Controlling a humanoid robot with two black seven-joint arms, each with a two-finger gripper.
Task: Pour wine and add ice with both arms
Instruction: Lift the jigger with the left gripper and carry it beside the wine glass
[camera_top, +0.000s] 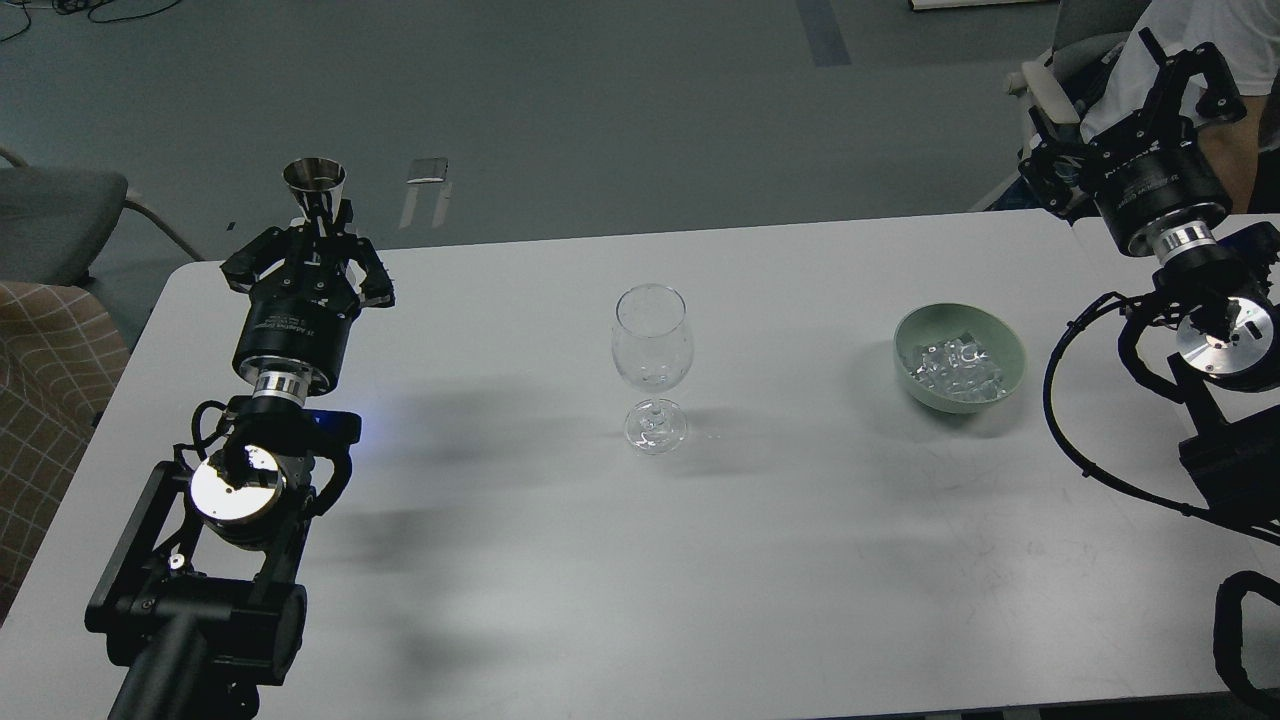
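The left gripper sits near the far left edge of the tabletop, its fingers closed around the stem of a small metal cup held upright. Whether the cup holds any wine cannot be told from here. The right gripper is raised beyond the far right corner, seen dark and partly end-on, so I cannot tell how far it is open, and nothing shows in it. Between the arms the wine glass stands upright mid-table and looks empty. Well to its right the pale green bowl keeps the ice heaped inside. By my judgement neither pouring nor icing is done yet; both steps remain
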